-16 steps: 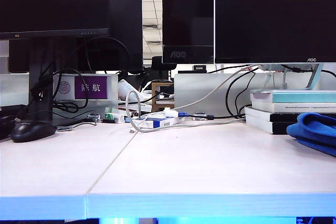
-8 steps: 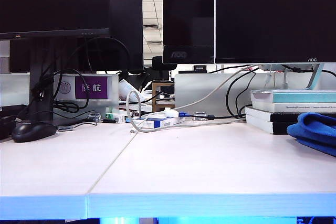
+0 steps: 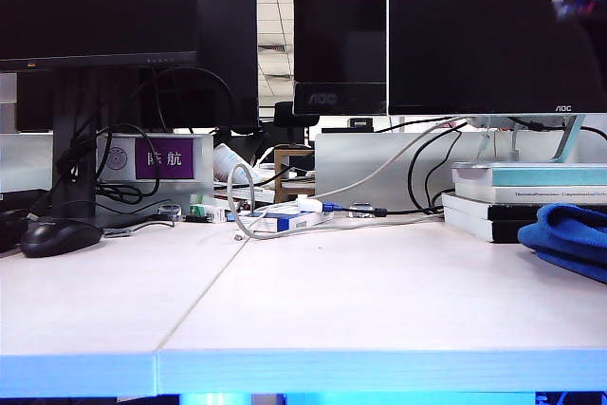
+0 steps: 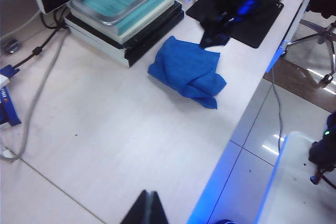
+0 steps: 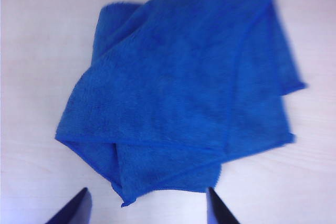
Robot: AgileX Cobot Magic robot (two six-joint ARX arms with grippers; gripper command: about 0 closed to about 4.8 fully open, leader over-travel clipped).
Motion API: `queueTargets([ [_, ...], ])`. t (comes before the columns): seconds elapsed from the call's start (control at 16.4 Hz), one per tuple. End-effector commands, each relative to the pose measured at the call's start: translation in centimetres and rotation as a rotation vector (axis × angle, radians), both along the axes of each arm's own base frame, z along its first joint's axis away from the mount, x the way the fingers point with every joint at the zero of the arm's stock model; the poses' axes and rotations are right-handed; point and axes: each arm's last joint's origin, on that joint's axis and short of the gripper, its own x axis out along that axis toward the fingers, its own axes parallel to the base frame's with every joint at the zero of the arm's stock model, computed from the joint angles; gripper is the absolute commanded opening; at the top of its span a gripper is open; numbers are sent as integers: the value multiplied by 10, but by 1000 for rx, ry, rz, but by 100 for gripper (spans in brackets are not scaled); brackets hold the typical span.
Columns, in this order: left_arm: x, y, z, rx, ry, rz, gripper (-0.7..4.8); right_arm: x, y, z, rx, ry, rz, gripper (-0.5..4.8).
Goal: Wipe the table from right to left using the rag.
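Observation:
The blue rag [image 5: 178,93] lies crumpled on the pale table [image 5: 31,35] right below my right gripper [image 5: 146,209]. That gripper is open, one fingertip [image 5: 71,211] on each side of the rag's near corner, nothing between them. In the left wrist view the rag [image 4: 189,72] sits near the table's [image 4: 105,129] edge beside a stack of books, with the blurred right arm [image 4: 218,22] above it. My left gripper [image 4: 148,199] is shut and empty, hovering over bare table well away from the rag. The exterior view shows the rag [image 3: 569,239] at the far right.
A stack of books [image 4: 126,19] with a monitor foot on it stands by the rag, and a black mat [image 4: 252,14] lies beyond. Monitors [image 3: 493,30], cables [image 3: 285,220] and a black mouse [image 3: 59,236] line the table's back. The table edge [image 4: 236,129] runs close to the rag.
In the exterior view a blurred part of the right arm has come down into the top right corner. The rag and everything on the table have stayed put.

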Motion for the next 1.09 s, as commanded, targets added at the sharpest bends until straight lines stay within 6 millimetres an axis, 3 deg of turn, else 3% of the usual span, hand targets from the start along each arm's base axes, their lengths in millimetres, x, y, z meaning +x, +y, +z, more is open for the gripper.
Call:
queueTargets([
  [0.06,-1,0,3,-12,-12,-7,-5,9,1,-12,-5,48,27,284],
  [0.36,-1,0,3,-9,-15,-2,-5,30,1,-45,-19,167,69,290],
  [0.49,-1,0,3,-10,-16,-2,-5,39,1,-57,-20,186,73,390],
  [0.55,-1,0,3,-10,-16,-2,-5,43,0,-63,-20,193,71,400],
  [0.85,-1,0,3,-14,-23,-1,-5,58,-9,-83,-22,204,63,399],
  [1.09,0,0,5,-22,-39,-1,-5,65,-34,-101,53,235,12,400],
])
